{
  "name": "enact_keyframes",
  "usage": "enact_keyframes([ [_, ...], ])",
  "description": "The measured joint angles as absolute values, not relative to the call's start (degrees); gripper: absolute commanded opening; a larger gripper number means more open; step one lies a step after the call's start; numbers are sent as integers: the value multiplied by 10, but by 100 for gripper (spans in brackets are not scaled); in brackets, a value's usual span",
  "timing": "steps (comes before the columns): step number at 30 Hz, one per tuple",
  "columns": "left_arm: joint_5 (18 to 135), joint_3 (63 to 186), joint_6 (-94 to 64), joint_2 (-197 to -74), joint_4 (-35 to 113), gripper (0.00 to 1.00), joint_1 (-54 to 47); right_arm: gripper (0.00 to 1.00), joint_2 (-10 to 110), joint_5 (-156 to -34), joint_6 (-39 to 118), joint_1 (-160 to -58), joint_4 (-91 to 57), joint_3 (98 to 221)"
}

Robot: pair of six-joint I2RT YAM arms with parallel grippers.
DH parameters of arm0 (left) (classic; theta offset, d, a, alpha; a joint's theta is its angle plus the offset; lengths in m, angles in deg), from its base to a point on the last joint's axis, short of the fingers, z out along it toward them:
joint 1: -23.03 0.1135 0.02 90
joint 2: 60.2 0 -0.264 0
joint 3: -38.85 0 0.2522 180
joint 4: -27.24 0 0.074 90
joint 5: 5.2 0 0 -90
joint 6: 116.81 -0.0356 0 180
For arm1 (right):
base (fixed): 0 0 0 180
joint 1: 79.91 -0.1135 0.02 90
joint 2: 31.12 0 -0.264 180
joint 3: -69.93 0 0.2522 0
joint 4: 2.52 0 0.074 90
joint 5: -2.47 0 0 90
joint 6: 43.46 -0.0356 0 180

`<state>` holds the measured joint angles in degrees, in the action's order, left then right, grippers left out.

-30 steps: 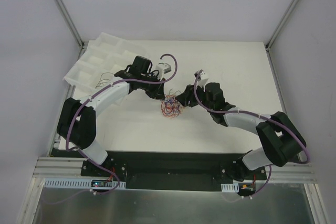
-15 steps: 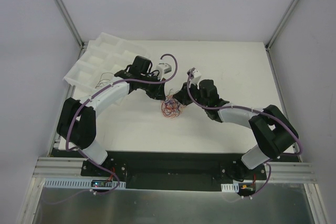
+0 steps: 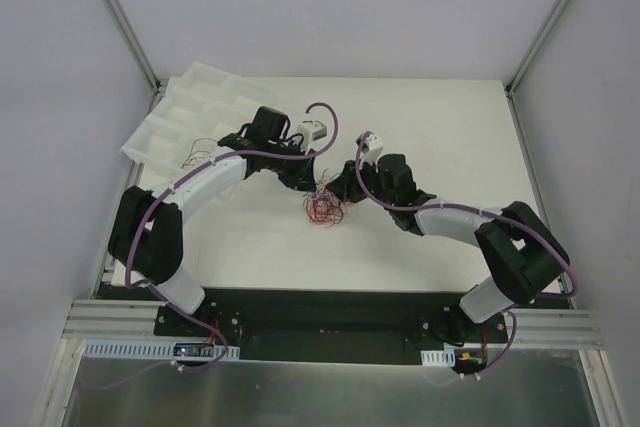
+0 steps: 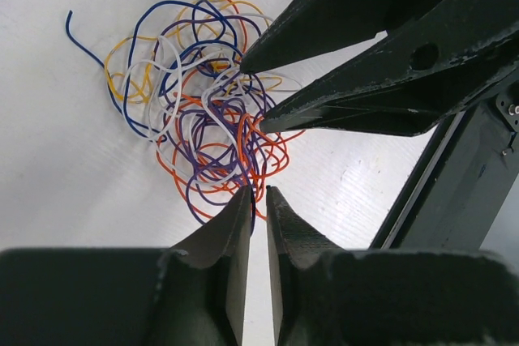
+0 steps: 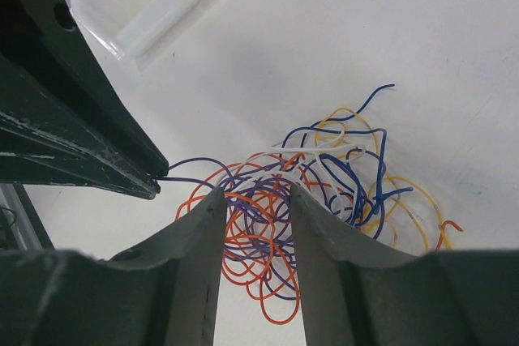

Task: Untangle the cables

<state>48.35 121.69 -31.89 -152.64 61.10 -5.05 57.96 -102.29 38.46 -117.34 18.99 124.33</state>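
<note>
Nothing readable here, honestly. No lettering, numbers or logos that I can make out in any of the three views. The only candidates are the little boards point(image 3: 186, 350) down at the near edge by the arm bases in the top view, and anything printed on them is way too small to tell.
</note>
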Motion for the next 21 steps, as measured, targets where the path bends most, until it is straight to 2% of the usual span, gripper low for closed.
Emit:
enact_keyframes([
  [6,485,1222,-321,-1540,637,29,-50,41,579,-1015,382,-1177,184,1242],
  [12,495,1223,-327,-1552,664,29,-50,41,578,-1014,382,-1177,179,1242],
  [17,504,1228,-331,-1571,675,36,-50,41,578,-1015,382,-1177,177,1242],
  [21,526,1228,-336,-1574,681,37,-50,41,579,-1015,382,-1177,177,1242],
])
